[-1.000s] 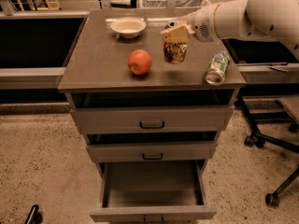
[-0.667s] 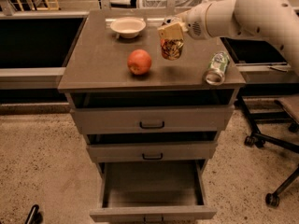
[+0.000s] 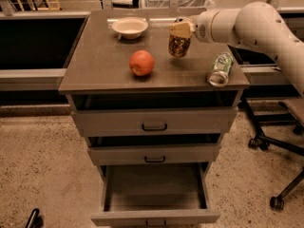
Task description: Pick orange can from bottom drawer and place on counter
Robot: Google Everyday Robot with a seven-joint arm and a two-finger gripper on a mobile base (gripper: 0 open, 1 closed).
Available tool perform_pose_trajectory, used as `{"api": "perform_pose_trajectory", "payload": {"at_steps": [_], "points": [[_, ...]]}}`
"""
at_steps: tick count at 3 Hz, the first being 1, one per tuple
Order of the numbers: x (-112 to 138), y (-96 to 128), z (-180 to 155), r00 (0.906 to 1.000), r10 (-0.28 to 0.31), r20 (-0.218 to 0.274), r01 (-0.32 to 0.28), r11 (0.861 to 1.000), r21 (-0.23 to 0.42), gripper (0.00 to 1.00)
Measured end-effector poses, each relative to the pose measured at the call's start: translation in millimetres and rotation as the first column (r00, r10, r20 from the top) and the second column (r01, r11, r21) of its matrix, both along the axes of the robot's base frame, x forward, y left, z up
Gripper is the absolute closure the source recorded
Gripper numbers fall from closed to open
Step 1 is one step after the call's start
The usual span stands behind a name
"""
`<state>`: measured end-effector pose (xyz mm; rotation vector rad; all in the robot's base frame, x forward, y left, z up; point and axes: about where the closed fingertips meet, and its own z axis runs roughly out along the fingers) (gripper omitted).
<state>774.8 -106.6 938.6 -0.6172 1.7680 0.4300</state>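
My gripper (image 3: 180, 32) reaches in from the right over the back of the counter (image 3: 102, 68). It is shut on the top of the orange can (image 3: 179, 46), which hangs upright at or just above the counter surface; I cannot tell if it touches. The can has dark orange-brown patterned sides. The bottom drawer (image 3: 154, 217) is pulled open below the two shut drawers, and its inside shows nothing in it.
On the counter are a red-orange apple (image 3: 142, 62) left of the can, a white bowl (image 3: 130, 27) at the back, and a green-and-white can (image 3: 220, 69) lying on its side at the right edge. An office chair base (image 3: 278, 146) stands at the right.
My gripper has moved a little towards the back of the counter, with the orange can still in it. Nothing else has moved.
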Motion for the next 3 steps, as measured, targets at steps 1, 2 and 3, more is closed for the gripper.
{"api": "perform_pose_trajectory", "payload": {"at_steps": [1, 2, 3], "points": [[9, -11, -6, 0.9983, -0.053, -0.025, 0.053, 0.999, 0.005, 1.00], [12, -21, -8, 0.9931, -0.105, -0.053, 0.101, 0.993, -0.064, 0.82], [13, -30, -11, 0.9873, -0.142, -0.071, 0.132, 0.982, -0.135, 0.58]]}}
